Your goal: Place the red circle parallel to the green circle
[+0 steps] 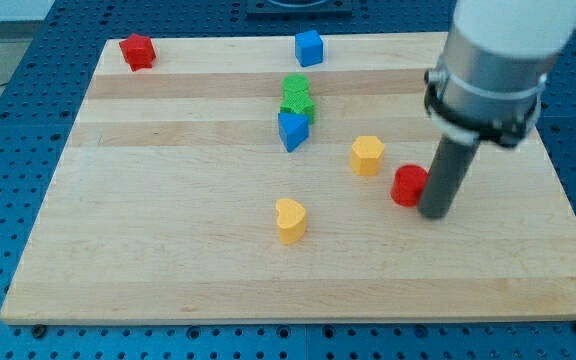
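Camera view, single frame.

Red circle (pixel 407 186): short glossy red cylinder, flat top, lying on the surface (pixel 168 250) at the view's right, below centre height. My tip (pixel 435 213) sits just on its right side, touching or nearly so; contact cannot be resolved. No jaws on this rig: the arm ends in a plain dark rod, nothing held.

Green circle (pixel 296 97): bright green, near the view's top centre. It reads as the upper of two stacked or adjoining green pieces, the lower one a star; exact outline unclear. It is well apart from the red circle, up and to the view's left of it.

Other blocks, all smooth, solid-coloured, with a plastic-like look:
- Blue triangle (pixel 291 130), wedge shape, touching the lower edge of the green star.
- Blue cube (pixel 309 47), near the top edge, above the green.
- Red star (pixel 138 51), irregular outline, top left corner.
- Yellow hexagon (pixel 367 155), faceted sides, just left of the red circle and slightly higher.
- Yellow heart (pixel 290 220), notched top, lower centre.

Surface: pale wooden board, visible lengthwise grain in joined strips, matte. It rests on a blue perforated bench (pixel 8 200).

Rod: matte dark grey, upright, below a grey cylindrical housing (pixel 498 60) with a black collar.
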